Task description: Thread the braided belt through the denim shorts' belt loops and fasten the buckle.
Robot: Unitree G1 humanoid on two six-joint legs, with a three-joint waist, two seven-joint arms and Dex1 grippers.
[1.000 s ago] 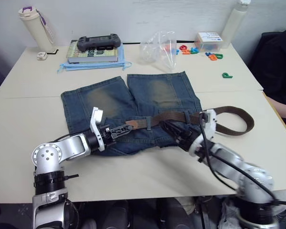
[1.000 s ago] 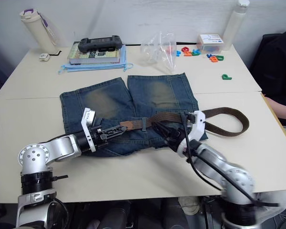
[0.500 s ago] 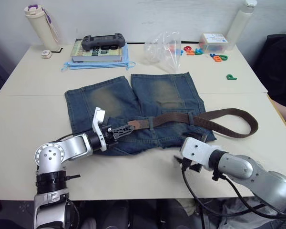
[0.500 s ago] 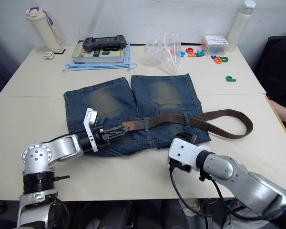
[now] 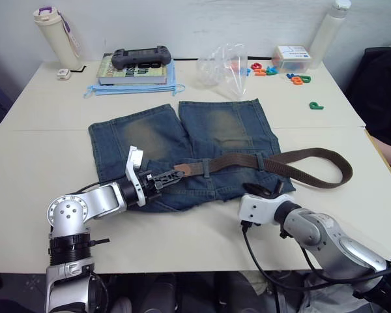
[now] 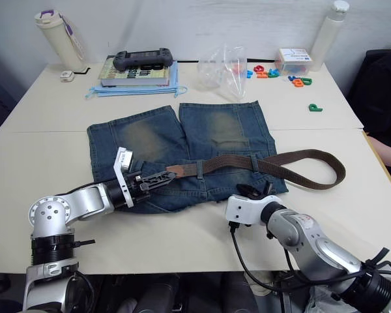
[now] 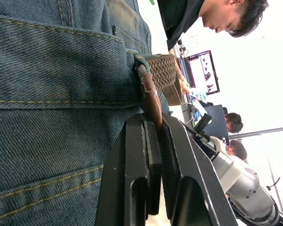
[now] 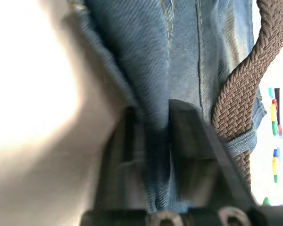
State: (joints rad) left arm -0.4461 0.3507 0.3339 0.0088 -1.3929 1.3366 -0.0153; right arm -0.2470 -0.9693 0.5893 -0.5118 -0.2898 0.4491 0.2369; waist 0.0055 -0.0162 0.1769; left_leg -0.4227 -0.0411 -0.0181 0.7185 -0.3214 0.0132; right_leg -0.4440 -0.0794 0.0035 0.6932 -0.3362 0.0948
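The denim shorts point(image 5: 215, 130) lie flat on the table with the waistband toward me. The braided belt point(image 5: 313, 156) runs along the waistband under a belt loop point(image 5: 207, 167) and another belt loop point(image 5: 259, 161), then curls in a big loop to the right. My left gripper point(image 5: 171, 176) is shut on the belt's tan leather end point(image 7: 150, 99). At the waistband's right part, my right gripper point(image 5: 266, 190) is shut on a fold of denim point(image 8: 146, 70), just beside the belt point(image 8: 236, 99). The buckle is hidden.
At the back of the table stand a book with a game controller point(image 5: 139, 57), a cream bottle point(image 5: 55, 36), a clear plastic bag point(image 5: 221, 65), coloured letters point(image 5: 267, 68), a small box point(image 5: 293, 55) and a white bottle point(image 5: 326, 29). A person point(image 5: 384, 85) sits at the right edge.
My right arm pulled back from over the belt toward the table's front, then came forward to the waistband edge and closed on the denim. The left gripper kept its hold on the belt end.
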